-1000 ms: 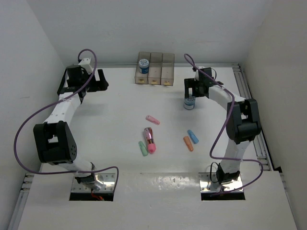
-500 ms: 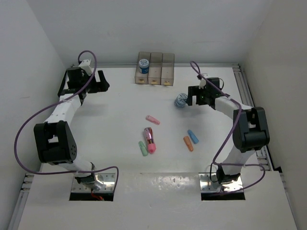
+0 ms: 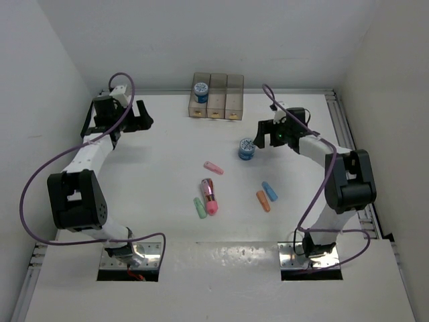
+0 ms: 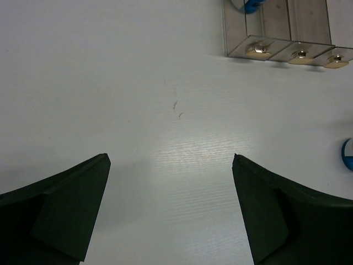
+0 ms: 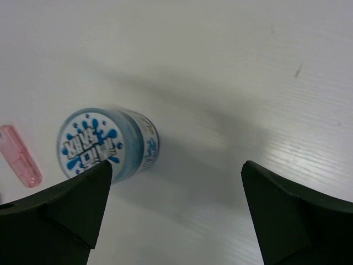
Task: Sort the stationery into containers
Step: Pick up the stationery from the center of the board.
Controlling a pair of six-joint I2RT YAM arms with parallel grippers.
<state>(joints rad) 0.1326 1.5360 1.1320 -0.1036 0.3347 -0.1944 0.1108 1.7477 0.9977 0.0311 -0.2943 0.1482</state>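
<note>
K: White table (image 3: 167, 154), white walls on three sides. Overhead view first.
M: Three joined grey-brown containers (image 3: 216, 96) stand at the far edge. The binned cylinder (image 3: 200, 90), blue and white, sits in the leftmost bin. The loose cylinder (image 3: 247, 149) has the same pattern. It appears to stand on end just beyond the right gripper (image 3: 263, 136), outside its fingers. Jaws spread wide, nothing between them.
K: Capsules?
M: All well apart from both grippers. The light pink capsule (image 3: 213, 168) lies alone. The magenta capsule (image 3: 207, 188) touches the pink capsule (image 3: 212, 206), with the green capsule (image 3: 200, 208) just beside. The orange capsule (image 3: 263, 200) and blue capsule (image 3: 269, 191) lie side by side. The left gripper (image 3: 145, 115) is spread wide and empty.
K: Left wrist view.
M: Dark fingers (image 4: 66, 204) sit far apart, with bare table between. The containers (image 4: 287, 33) are ahead, beyond the finger on the picture's right, with yellowish marks (image 4: 259, 51) on their near ends. A blue sliver (image 4: 348, 154) shows at the frame edge; cannot tell more.
K: Right wrist view.
M: Fingers (image 5: 298, 215) are wide, with nothing between. The loose cylinder (image 5: 107, 144) is just past the tip of the finger on the picture's left, apart from it. Round face with blue splashes and white lettering, pale blue side. The light pink capsule (image 5: 21, 155) is farther out on that side.
</note>
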